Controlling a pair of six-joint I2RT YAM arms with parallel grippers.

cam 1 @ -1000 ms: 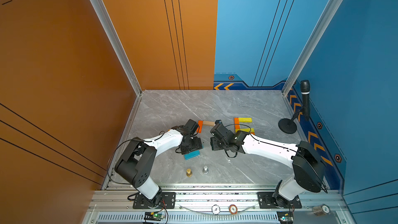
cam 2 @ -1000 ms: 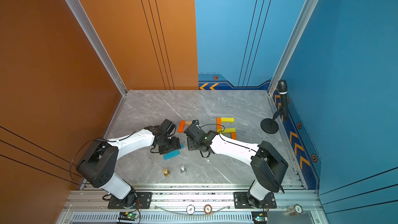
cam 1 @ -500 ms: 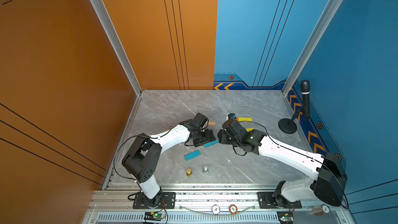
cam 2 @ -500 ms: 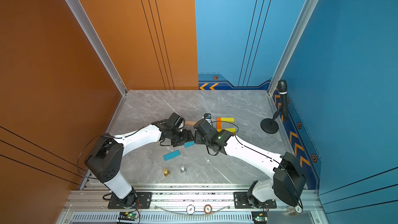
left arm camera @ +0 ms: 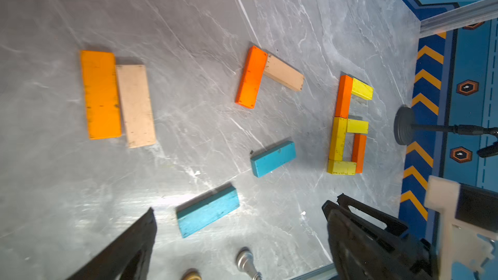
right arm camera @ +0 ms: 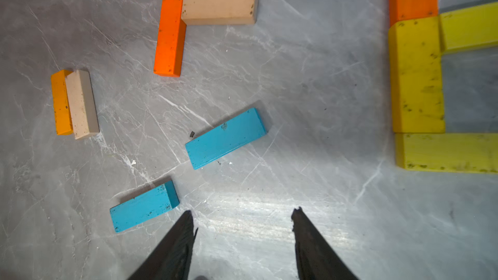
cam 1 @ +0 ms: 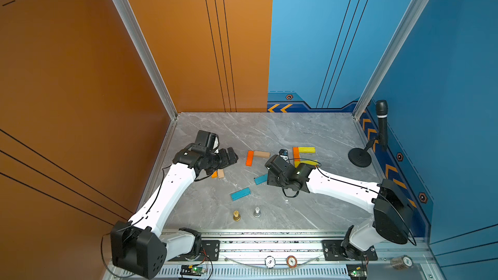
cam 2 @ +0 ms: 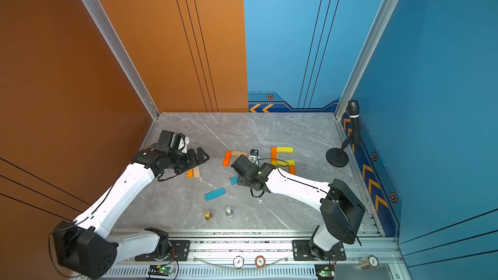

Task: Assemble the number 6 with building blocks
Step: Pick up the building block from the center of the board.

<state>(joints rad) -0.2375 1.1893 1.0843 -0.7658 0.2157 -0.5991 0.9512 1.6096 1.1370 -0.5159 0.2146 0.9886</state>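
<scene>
A figure of orange and yellow building blocks [left arm camera: 338, 138] lies flat at the right of the table, partly hidden by my right arm in both top views; its top orange block [cam 1: 296, 153] and yellow block [cam 1: 306, 150] show. Two teal blocks [cam 1: 240, 194] [cam 1: 260, 179] lie loose in the middle. An orange block [cam 1: 249, 158] and a tan block [cam 1: 261, 154] form an L. Another orange and tan pair [cam 1: 217, 174] lies under my left gripper [cam 1: 231, 157], which hangs open and empty. My right gripper [right arm camera: 243, 211] is open over bare table beside the teal block [right arm camera: 226, 138].
A gold pawn [cam 1: 236, 215] and a silver pawn [cam 1: 257, 212] stand near the front edge. A microphone on a round black stand [cam 1: 359, 158] is at the right wall. Two chip discs [cam 1: 269, 261] lie on the front rail.
My left gripper carried a teal block rightward, opened wide, let it go beside the right arm and drew back to the left. The right arm reached out, then pulled back a little.
</scene>
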